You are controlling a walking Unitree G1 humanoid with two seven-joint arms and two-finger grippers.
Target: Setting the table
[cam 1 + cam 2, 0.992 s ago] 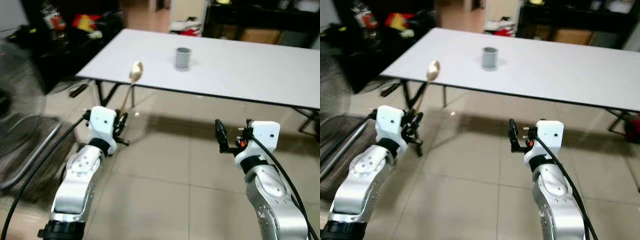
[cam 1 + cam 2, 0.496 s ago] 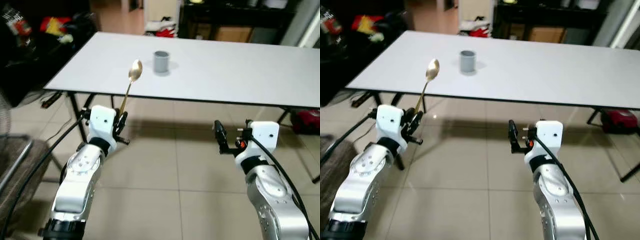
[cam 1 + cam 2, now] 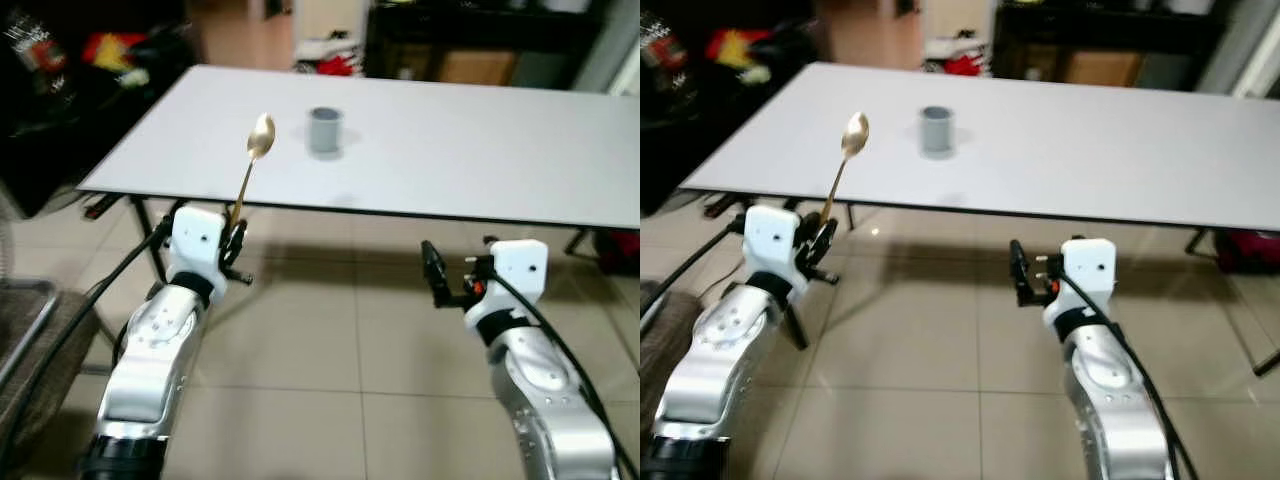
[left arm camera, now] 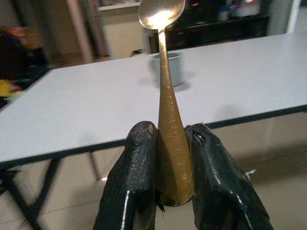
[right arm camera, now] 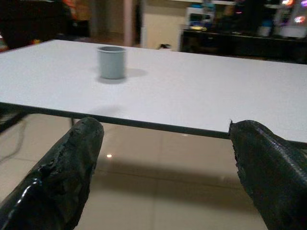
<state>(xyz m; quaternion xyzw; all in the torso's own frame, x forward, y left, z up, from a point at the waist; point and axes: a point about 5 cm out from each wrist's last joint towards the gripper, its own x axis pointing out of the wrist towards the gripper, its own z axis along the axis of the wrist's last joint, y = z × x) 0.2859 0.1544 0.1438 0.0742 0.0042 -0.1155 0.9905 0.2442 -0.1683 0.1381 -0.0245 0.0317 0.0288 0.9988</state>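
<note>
Here left hand (image 3: 236, 236) grips spoon (image 3: 250, 172) upright; right hand (image 3: 432, 276) spread.

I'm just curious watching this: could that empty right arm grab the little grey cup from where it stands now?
Probably not yet. The right pincer hangs open, short of the table's near edge and above its top, while the grey cup sits well in. Nothing stands between them, but it likely needs to come closer.

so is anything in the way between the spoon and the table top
Nothing visible is. The left gripper holds the spoon upright by its handle, short of the near edge of the white table. The surface ahead is bare apart from a grey cup standing further in.
</note>
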